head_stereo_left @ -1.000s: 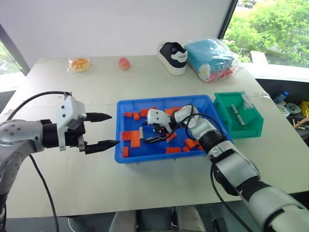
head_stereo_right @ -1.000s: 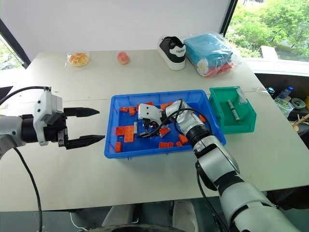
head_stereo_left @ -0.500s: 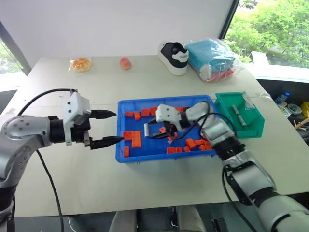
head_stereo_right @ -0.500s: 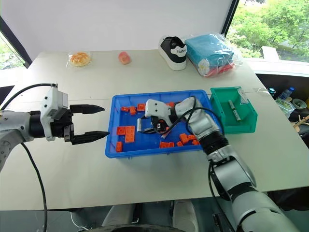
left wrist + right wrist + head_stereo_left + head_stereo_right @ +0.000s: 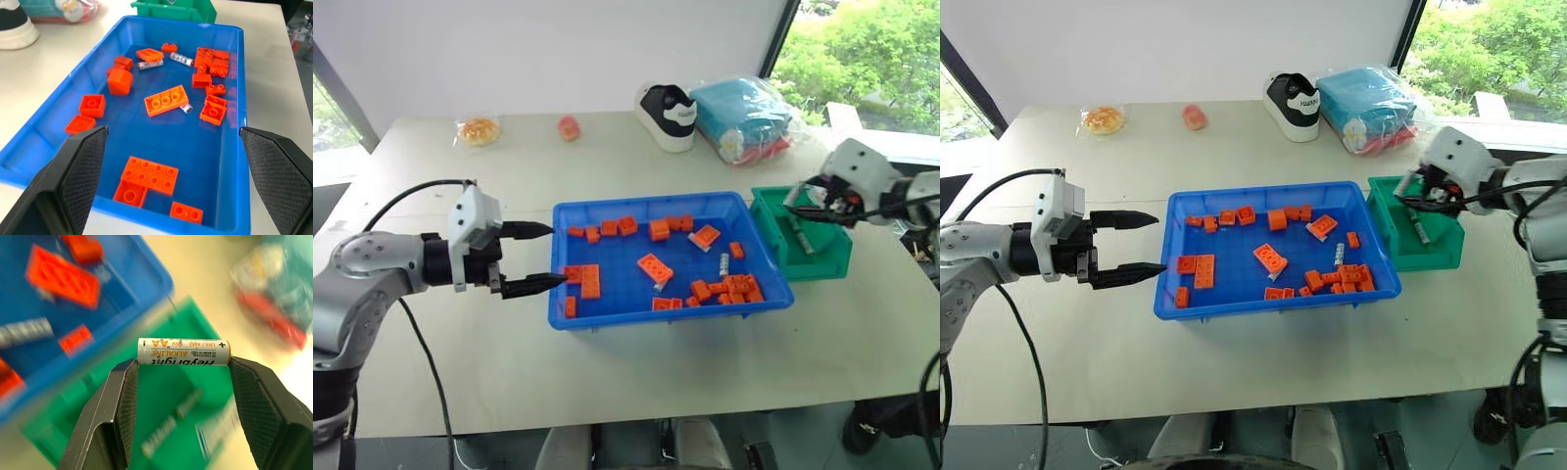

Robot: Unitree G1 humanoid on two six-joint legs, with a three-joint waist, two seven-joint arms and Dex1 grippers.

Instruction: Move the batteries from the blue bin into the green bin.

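The blue bin (image 5: 607,321) sits mid-table, holding orange bricks and a few batteries: one (image 5: 723,264) right of centre, another (image 5: 149,64) beside a brick. My right gripper (image 5: 182,363) hovers over the green bin (image 5: 822,262), just right of the blue one. It is shut end to end on a white AA battery (image 5: 183,352). Two more batteries (image 5: 188,403) lie inside the green bin. My left gripper (image 5: 558,256) is open at the blue bin's left rim, holding nothing.
Orange bricks (image 5: 655,267) are scattered across the blue bin. Along the table's far side are a black-and-white shoe (image 5: 666,115), a bagged blue cloth (image 5: 744,117), a wrapped bun (image 5: 476,130) and a small pink object (image 5: 569,127). The table's right edge runs close behind the green bin.
My right gripper has lifted out of the blue bin with a battery and swung right to above the green bin. The left gripper has stayed at the blue bin's left rim.
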